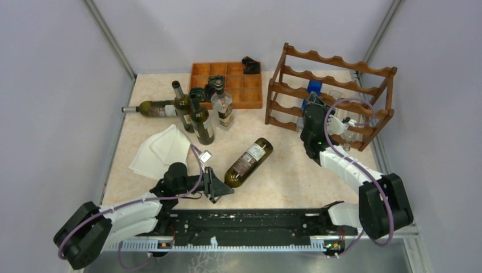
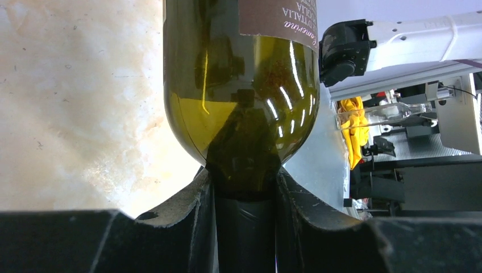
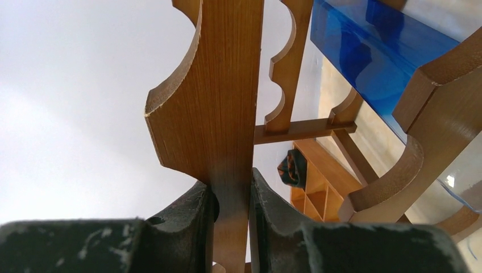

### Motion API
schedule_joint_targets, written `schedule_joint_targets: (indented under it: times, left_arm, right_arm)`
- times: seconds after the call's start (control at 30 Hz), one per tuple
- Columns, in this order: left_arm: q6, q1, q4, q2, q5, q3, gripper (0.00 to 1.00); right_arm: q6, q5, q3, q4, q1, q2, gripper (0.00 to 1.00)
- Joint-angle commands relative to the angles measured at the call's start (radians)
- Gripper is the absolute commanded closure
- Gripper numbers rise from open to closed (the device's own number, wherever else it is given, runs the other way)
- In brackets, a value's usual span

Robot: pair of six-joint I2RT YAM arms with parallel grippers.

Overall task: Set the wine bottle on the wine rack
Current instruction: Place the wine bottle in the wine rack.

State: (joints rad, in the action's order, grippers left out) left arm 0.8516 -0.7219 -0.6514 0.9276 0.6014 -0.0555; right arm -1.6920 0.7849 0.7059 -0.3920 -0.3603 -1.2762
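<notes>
A dark green wine bottle [image 1: 249, 162] with a brown label is held on its side above the middle of the table, neck toward the arms. My left gripper [image 1: 220, 185] is shut on its neck; the left wrist view shows the fingers [image 2: 295, 196] clamped just below the bottle's shoulder [image 2: 241, 96]. The reddish-brown wine rack [image 1: 341, 62] stands at the back right. My right gripper [image 1: 310, 107] is at the rack's left front and is shut on one scalloped wooden rail [image 3: 219, 114], with that rail pinched between the fingertips [image 3: 267, 199].
Three upright bottles [image 1: 200, 119] and one lying bottle [image 1: 153, 108] crowd the back left. An orange compartment tray [image 1: 251, 94] sits behind them. White cloths [image 1: 162, 149] lie at the left. A blue block [image 1: 314, 86] and clear glass bottles [image 1: 348, 124] occupy the rack.
</notes>
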Motion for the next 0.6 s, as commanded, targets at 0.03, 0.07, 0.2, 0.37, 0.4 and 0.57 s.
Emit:
schedule_joint_targets:
  times: [0.03,0.07,0.2,0.37,0.4,0.57]
  left_arm:
    - [0.001,0.004,-0.211,0.053,0.006,-0.05,1.0]
    - [0.01,0.001,-0.233,0.071,0.002,-0.05,1.0]
    - [0.017,-0.073,-0.28,0.154,-0.069,-0.081,1.0]
    - [0.006,-0.185,-0.293,0.275,-0.248,-0.151,1.0]
    - [0.005,-0.202,-0.296,0.3,-0.284,-0.167,1.0]
    - [-0.002,-0.243,-0.293,0.426,-0.421,-0.262,1.0]
  right_arm:
    - [0.043,0.038,-0.033,-0.018,-0.036,0.147,0.96]
    - [0.043,0.04,-0.041,-0.013,-0.04,0.169,0.96]
    - [0.034,0.04,-0.075,0.013,-0.062,0.223,0.97]
    - [0.01,0.038,-0.118,0.045,-0.073,0.282,0.97]
    - [0.007,0.037,-0.126,0.056,-0.075,0.293,0.97]
    - [-0.008,0.03,-0.164,0.089,-0.084,0.35,0.96]
